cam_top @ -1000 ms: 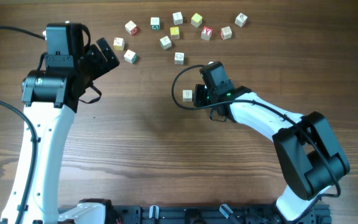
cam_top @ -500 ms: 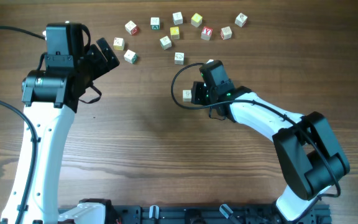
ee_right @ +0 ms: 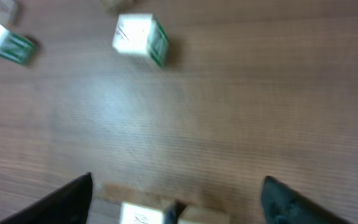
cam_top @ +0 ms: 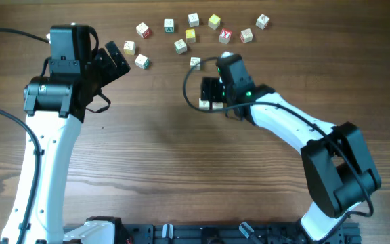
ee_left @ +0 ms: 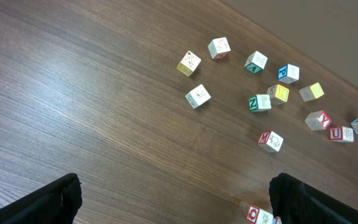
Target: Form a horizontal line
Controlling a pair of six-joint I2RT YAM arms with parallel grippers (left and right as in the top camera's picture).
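Note:
The horizontal line [cam_top: 210,105] is two pale cubes side by side at mid-table, with a narrow gap between them. In the right wrist view this line [ee_right: 166,214] lies at the bottom edge with a thin dark gap between the cubes. My right gripper [cam_top: 210,90] [ee_right: 178,186] hovers just beyond them, open and holding nothing. My left gripper [cam_top: 116,58] [ee_left: 176,190] stands open and empty at the far left, above bare wood near the loose cubes.
Several loose letter cubes [cam_top: 190,35] are scattered along the far edge, the nearest one [cam_top: 195,62] just beyond my right gripper. A green-faced cube [ee_right: 140,38] lies ahead of the right fingers. A red-faced cube [ee_left: 258,214] sits by my left gripper's right finger.
My right gripper has opened and drawn back toward the far edge, leaving its cube beside the first one. The left arm has not moved.

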